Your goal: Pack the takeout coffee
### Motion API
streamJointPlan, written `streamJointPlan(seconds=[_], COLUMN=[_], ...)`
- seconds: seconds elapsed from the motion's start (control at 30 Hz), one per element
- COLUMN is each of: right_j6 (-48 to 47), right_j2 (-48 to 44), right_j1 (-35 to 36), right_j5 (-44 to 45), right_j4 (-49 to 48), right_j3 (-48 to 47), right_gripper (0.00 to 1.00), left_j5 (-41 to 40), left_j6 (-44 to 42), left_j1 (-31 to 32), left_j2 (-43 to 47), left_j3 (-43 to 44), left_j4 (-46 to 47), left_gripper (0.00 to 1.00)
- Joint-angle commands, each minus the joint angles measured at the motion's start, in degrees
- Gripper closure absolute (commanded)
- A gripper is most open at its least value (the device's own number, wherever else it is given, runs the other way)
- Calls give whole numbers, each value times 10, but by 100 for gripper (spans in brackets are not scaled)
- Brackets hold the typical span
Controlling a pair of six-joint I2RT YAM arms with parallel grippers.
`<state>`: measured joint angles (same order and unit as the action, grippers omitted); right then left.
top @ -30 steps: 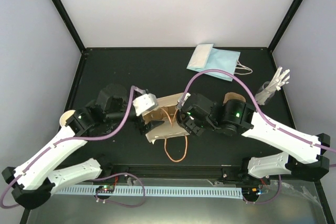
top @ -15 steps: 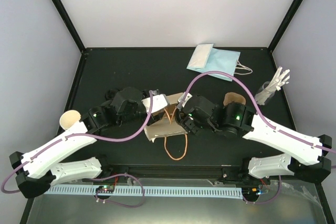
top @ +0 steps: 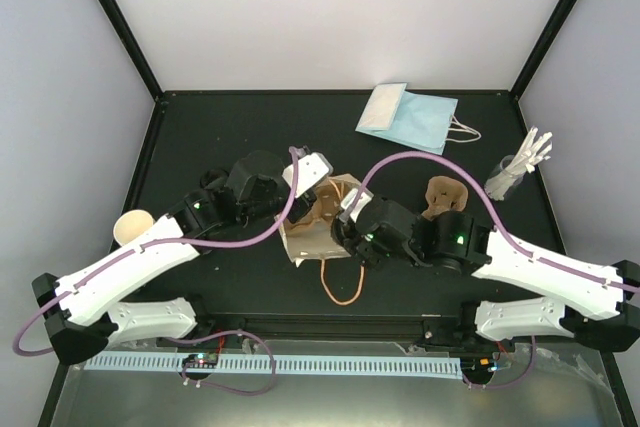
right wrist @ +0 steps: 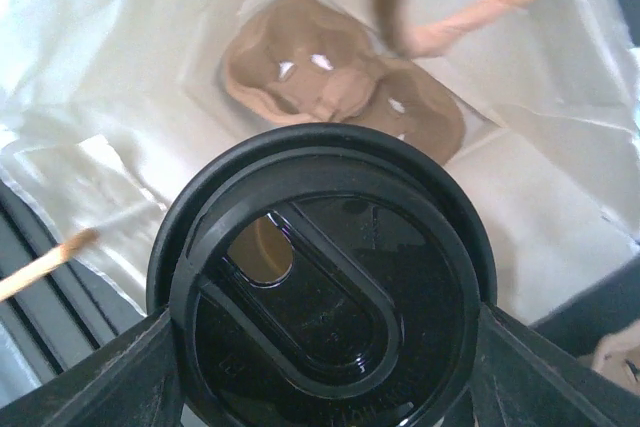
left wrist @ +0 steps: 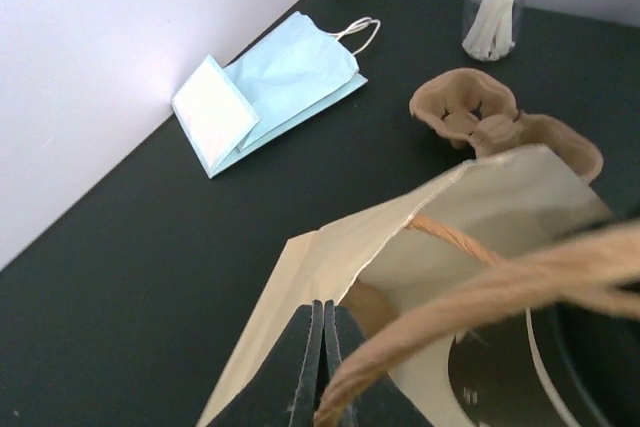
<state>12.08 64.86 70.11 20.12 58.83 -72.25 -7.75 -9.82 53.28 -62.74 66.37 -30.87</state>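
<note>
**Coffee cup held at the mouth of the bag**

The takeout coffee (right wrist: 325, 297) sits between the fingers (right wrist: 95, 382) of the right end effector (right wrist: 325, 347). They are clamped on it from both sides and touch it at the edge of its round black lid, which faces the wrist camera. Straight ahead of that end effector, beyond the cup, lies the pale inside of the tan paper bag (top: 312, 227). The cup is therefore at the bag's open mouth, though how deep it reaches cannot be told.

The left end effector (left wrist: 322, 317) has its fingers pressed together on the bag's rim, on the side of the mouth away from the right end effector. A brown rope handle (left wrist: 480, 287) arches just beside it.

Ahead of the left end effector, past the bag, stands a brown moulded-pulp cup carrier (left wrist: 470, 112). Farther ahead is a glass jar of white sticks (left wrist: 493, 7). Off to its left a light-blue paper bag (left wrist: 290, 77) lies flat on the dark bench (left wrist: 120, 297). A lidless cream cup (top: 132, 227) stands well behind the left end effector, beside its arm
</note>
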Motion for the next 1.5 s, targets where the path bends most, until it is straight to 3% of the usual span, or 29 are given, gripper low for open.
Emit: streamJointPlan(seconds=[0.0,0.3,0.67,1.03,1.27,1.47], right_j6=[-23,-99,-188,-306,-364,-350], right_j2=[-3,61,104,87,99,127], right_j1=[55,153,154,147,129,128], right_j5=[39,167,188,148,172,185], right_j4=[-49,-59,-105,-224,-246,-229], right_j3=[17,13,25,74,85,99], right_gripper=[41,41,39,39,40,41], left_j5=[10,41,136,149,100,95], left_j6=[73,90,21,-101,-153,-165], left_j1=[-3,-4,-5,-5,-5,-5], left_j2=[-5,26,86,99,96,101], left_j3=[44,18,-33,-33,-2,2], left_j4=[-8,-11,2,-70,-73,-63], left_gripper=[98,99,99,98,98,99])
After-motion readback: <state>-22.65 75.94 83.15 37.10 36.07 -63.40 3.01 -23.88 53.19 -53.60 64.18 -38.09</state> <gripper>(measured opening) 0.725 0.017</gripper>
